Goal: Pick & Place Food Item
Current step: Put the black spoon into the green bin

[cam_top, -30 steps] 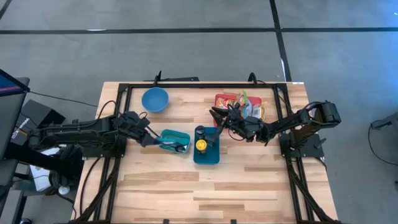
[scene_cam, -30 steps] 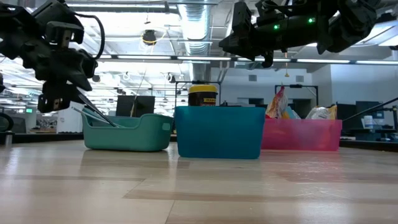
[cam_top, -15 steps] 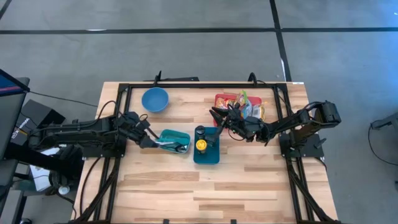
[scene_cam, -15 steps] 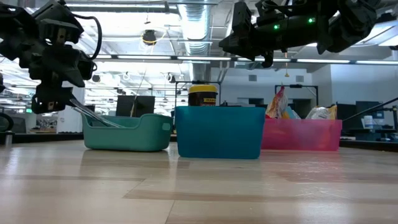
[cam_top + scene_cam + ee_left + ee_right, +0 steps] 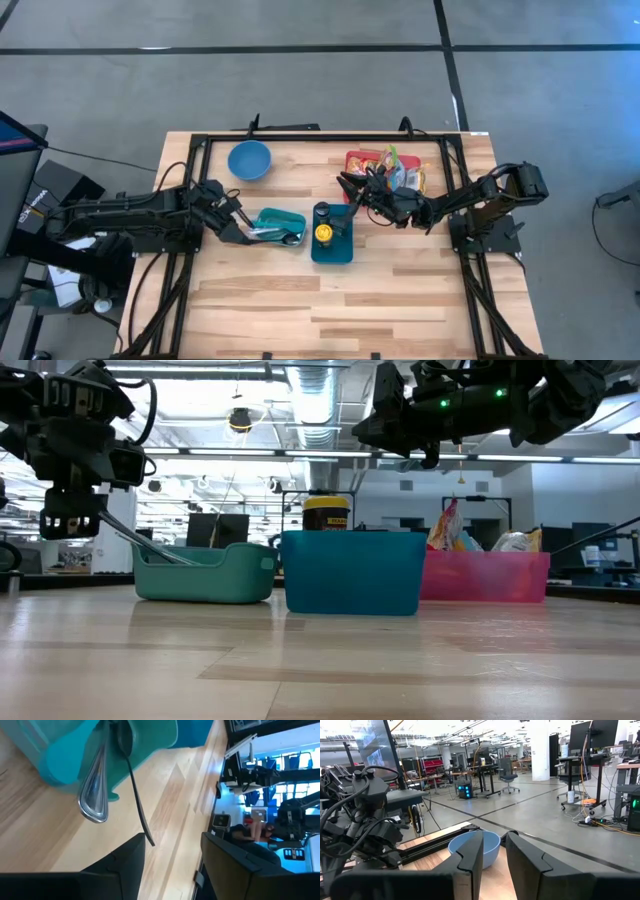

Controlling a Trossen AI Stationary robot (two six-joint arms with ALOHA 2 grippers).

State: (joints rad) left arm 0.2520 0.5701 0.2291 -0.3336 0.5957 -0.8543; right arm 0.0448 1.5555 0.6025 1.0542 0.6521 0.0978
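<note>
Cutlery seems released into teal tray point(image 5: 281, 223); left gripper point(image 5: 237, 226) spread, empty. Right gripper point(image 5: 347, 188) narrowly parted, empty. Dark utensil pickup judged next.

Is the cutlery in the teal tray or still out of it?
In. The spoon and a dark utensil lie in the teal tray, handles sticking out over its rim; the left end effector is open, clear of them.
</note>
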